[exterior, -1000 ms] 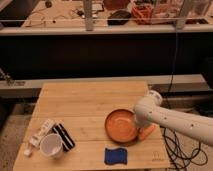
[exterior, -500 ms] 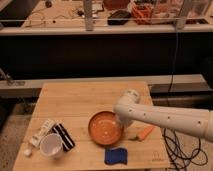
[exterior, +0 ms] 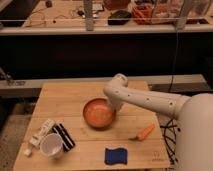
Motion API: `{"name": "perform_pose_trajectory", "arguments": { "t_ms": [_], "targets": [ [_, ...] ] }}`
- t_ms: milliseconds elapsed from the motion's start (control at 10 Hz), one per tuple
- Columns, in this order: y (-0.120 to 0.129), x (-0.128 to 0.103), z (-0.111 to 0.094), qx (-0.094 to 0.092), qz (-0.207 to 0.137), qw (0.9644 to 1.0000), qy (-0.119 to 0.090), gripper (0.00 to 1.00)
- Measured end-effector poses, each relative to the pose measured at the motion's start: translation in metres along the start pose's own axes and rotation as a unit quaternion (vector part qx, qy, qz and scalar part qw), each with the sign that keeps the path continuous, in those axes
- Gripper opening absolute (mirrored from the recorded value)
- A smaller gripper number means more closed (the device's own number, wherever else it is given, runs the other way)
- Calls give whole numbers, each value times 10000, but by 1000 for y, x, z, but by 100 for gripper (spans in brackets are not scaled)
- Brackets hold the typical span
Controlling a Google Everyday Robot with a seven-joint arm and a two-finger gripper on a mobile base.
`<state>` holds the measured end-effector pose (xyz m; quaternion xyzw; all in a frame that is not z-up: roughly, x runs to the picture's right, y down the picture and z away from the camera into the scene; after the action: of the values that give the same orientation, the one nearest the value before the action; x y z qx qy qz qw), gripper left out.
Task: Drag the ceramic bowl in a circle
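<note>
The ceramic bowl [exterior: 99, 113] is round, shallow and glossy orange-brown. It sits near the middle of the wooden table [exterior: 65, 100]. The white arm reaches in from the right and bends down over the bowl's far right rim. My gripper [exterior: 116, 106] is at that rim, hidden behind the arm's wrist. The white cup [exterior: 51, 145] stands at the front left, apart from the bowl.
A carrot [exterior: 143, 133] lies to the bowl's front right. A blue sponge [exterior: 115, 156] lies near the front edge. A black packet [exterior: 63, 136] and a white bottle [exterior: 41, 133] lie beside the cup. A dark shelf unit stands behind the table.
The bowl has moved left and a little away across the table, with the arm's end moving along with it. The carrot, once partly hidden by the bowl, now shows whole.
</note>
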<state>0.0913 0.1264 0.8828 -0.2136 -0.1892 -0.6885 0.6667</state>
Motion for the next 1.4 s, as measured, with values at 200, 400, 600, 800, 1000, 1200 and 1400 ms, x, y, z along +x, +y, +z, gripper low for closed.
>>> {"name": "perform_pose_trajectory", "arguments": {
  "t_ms": [200, 400, 600, 800, 1000, 1200, 1400],
  "targets": [
    [52, -15, -4, -218, 441, 9988, -25, 0],
    [97, -33, -11, -365, 876, 9955, -17, 0],
    [149, -58, -20, -511, 1381, 9891, 2, 0],
    [174, -84, -27, -540, 1440, 9881, -11, 0],
    [172, -105, -32, -526, 1320, 9898, -35, 0],
    [145, -122, -35, -450, 1107, 9928, -65, 0],
    [85, -132, -38, -339, 718, 9968, -62, 0]
  ]
}}
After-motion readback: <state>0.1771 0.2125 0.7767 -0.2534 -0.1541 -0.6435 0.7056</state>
